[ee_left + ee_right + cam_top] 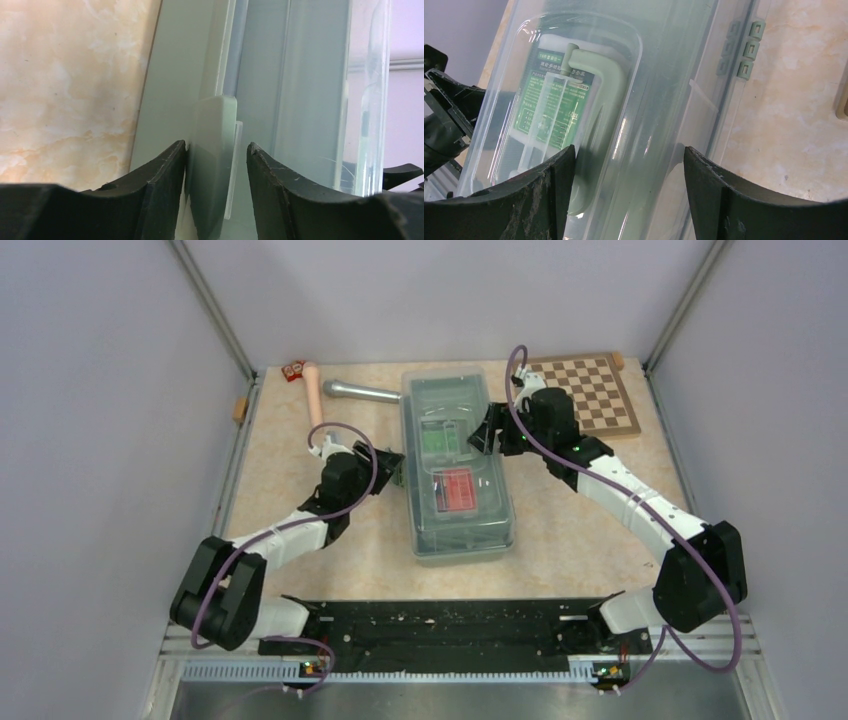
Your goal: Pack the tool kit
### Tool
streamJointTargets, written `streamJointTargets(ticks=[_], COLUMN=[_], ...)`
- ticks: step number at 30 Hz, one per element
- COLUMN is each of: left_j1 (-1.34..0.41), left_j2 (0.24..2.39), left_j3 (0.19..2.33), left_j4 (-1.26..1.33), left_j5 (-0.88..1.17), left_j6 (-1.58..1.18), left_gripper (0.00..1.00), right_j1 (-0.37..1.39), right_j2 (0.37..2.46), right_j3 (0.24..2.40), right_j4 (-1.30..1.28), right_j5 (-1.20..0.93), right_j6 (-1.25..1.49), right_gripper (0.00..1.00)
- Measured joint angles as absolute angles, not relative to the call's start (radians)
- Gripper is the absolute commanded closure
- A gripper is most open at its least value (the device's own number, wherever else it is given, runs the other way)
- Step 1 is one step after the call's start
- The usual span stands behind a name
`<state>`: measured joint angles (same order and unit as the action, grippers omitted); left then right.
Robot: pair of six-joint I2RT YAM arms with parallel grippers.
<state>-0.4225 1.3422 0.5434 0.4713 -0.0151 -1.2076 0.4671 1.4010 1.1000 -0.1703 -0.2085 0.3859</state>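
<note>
Toolbox (457, 470) on surface (570, 540); left tool (216, 150) released, side latch (212, 120) between its fingers (160, 180); right tool (629, 152) closed on edge of translucent lid (664, 60); green box (555, 100) visible beneath.

The closed sage-green plastic toolbox with translucent lid (462, 538) shows a red box (453, 490) and a green box (437, 438) inside. The left gripper (395, 468) and right gripper (484, 436) flank it, apparently touching.

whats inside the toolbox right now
Through the closed translucent lid of the toolbox, a green box and a red box show. Whatever lies under them is covered; no loose tools can be made out.
</note>
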Motion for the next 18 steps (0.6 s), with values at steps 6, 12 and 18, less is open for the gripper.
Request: streamJointTargets(ticks=[6, 12, 18], left_j1=[-0.439, -0.445, -0.459], left_j2=[1.285, 1.286, 1.329], left_j3=[0.596, 0.62, 0.62], left_j4=[0.329, 0.299, 0.357], left_j5=[-0.044, -0.061, -0.075], left_j6=[-1.166, -1.156, -1.167], left_gripper=[0.31, 0.37, 0.51], right_j1=[0.467, 0.466, 0.461], right_j2=[1.401, 1.401, 1.398], right_j3=[1.1, 1.1, 1.099], right_j4=[-0.17, -0.17, -0.172], right_j5=[-0.208, -0.208, -0.2], right_j6=[0.386, 0.386, 0.386], right_gripper=[0.32, 0.32, 0.32])
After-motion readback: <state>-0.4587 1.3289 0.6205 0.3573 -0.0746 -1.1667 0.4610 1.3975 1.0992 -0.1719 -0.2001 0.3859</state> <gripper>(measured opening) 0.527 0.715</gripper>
